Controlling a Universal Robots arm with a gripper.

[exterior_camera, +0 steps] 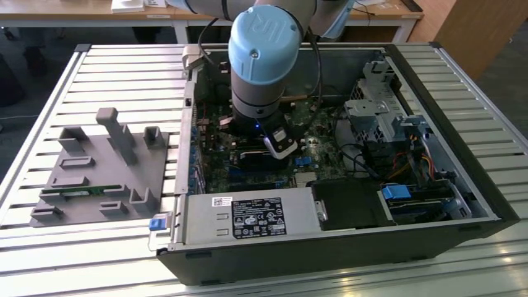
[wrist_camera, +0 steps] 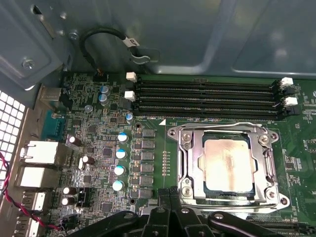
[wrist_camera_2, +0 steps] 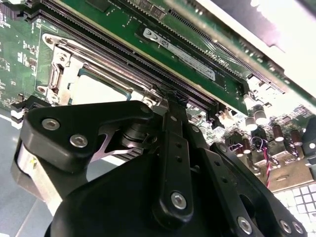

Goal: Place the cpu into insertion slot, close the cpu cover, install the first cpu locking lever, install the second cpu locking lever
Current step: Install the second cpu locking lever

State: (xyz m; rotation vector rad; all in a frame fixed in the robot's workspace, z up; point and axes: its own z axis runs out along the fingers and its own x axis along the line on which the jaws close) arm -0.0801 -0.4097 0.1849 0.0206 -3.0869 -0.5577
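1. The arm (exterior_camera: 262, 68) reaches straight down into the open PC case (exterior_camera: 347, 241), which lies on its side on a slatted worktop (exterior_camera: 107, 80).
2. The gripper (wrist_camera_2: 170, 106) hangs right over the green board (wrist_camera: 148, 113), close to the socket. In the second wrist view its fingers (wrist_camera_2: 174, 148) look pinched together with nothing between them.
3. The cpu (wrist_camera: 228, 161) sits in the slot (wrist_camera: 207, 185), dull silver face up.
4. The cover (wrist_camera: 196, 157) is down flat around the chip, its cut-out framing the metal face.
5. Thin wire levers (wrist_camera: 271, 163) run along the sides of the socket frame. Can't tell from here if they're hooked.
6. Four long black memory slots (wrist_camera: 207, 96) run just beside the socket. In the second wrist view a green memory stick (wrist_camera_2: 190, 54) stands in one of them.
7. On the exterior view's left, a grey fixture tray (exterior_camera: 99, 176) sits on the worktop, right beside the case.
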